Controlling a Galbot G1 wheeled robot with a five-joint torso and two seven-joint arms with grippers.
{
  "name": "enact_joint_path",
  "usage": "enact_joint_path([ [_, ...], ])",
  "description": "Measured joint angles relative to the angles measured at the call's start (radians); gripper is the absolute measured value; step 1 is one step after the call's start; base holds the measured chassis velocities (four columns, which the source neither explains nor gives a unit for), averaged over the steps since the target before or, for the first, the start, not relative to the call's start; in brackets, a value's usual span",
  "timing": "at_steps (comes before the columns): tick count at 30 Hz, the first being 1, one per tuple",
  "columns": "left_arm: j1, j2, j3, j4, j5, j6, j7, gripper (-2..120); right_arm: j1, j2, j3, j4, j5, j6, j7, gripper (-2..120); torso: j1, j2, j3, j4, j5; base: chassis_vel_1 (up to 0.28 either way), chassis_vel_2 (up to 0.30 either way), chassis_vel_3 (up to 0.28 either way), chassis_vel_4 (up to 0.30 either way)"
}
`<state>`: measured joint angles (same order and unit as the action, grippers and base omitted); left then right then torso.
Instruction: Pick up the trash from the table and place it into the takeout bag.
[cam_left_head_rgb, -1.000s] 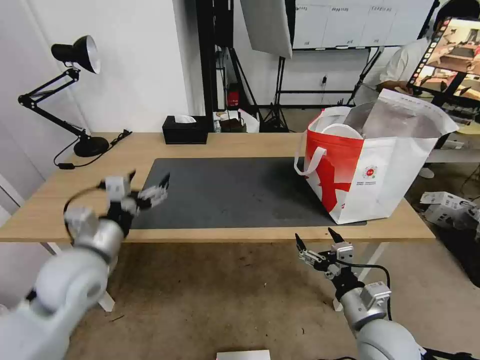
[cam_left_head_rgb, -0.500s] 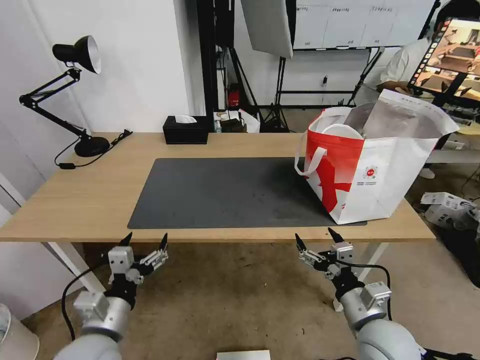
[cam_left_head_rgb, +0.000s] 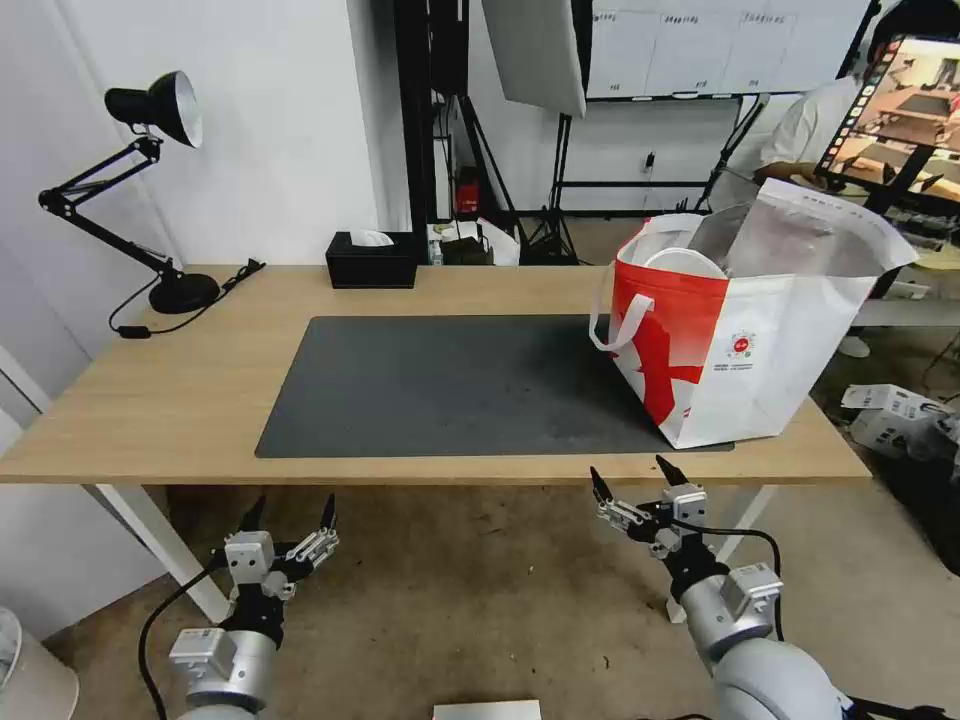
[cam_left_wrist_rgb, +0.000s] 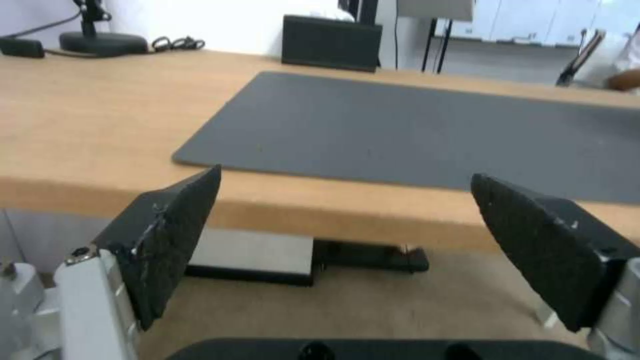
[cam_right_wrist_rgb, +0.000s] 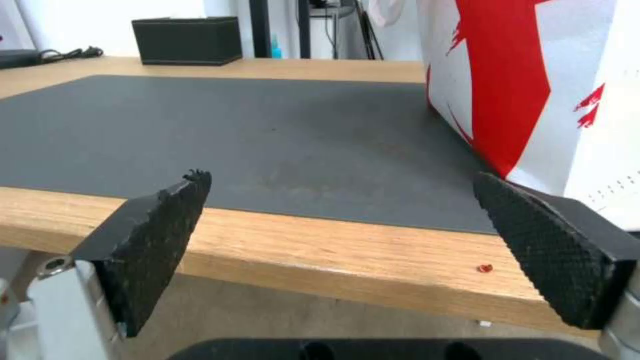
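Note:
The takeout bag (cam_left_head_rgb: 745, 345), white with red print, stands open on the right end of the table (cam_left_head_rgb: 190, 385), partly on the dark grey mat (cam_left_head_rgb: 450, 385). A white round bowl rim (cam_left_head_rgb: 684, 262) shows inside its foil-lined mouth. No other trash is visible on the mat. My left gripper (cam_left_head_rgb: 291, 507) is open and empty in front of the table's front edge, left of centre. My right gripper (cam_left_head_rgb: 630, 472) is open and empty just in front of the front edge, near the bag. In the wrist views, the left gripper (cam_left_wrist_rgb: 345, 176) and right gripper (cam_right_wrist_rgb: 340, 176) face the table edge; the bag (cam_right_wrist_rgb: 527, 80) is close by.
A black tissue box (cam_left_head_rgb: 370, 260) sits at the table's back edge and a black desk lamp (cam_left_head_rgb: 160, 200) at the back left corner. A tiny red fleck (cam_right_wrist_rgb: 485, 268) lies on the wood by the front edge. Cardboard boxes (cam_left_head_rgb: 900, 412) lie on the floor to the right.
My left arm has dropped from above the table's left front to just in front of its front edge, gripper still open. The right arm and the bag have not moved.

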<state>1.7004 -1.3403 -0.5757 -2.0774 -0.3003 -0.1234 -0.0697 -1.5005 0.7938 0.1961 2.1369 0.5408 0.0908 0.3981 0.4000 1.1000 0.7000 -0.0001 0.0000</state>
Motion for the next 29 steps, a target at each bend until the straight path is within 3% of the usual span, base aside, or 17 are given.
enact_joint_path([
  [6,-0.041,-0.010,0.010,0.038,0.029,-0.020,0.000,100,0.000,0.000,0.000,0.000,0.000,0.000,0.000,100,0.000,0.000,0.000,0.0001,-0.0001,0.000,0.000,0.000,0.000],
  [29,-0.045,-0.009,0.011,0.040,0.031,-0.018,0.000,100,0.000,0.000,0.000,0.000,0.000,0.000,0.000,100,0.000,0.000,0.000,0.0001,0.0000,0.000,0.000,0.000,0.000],
])
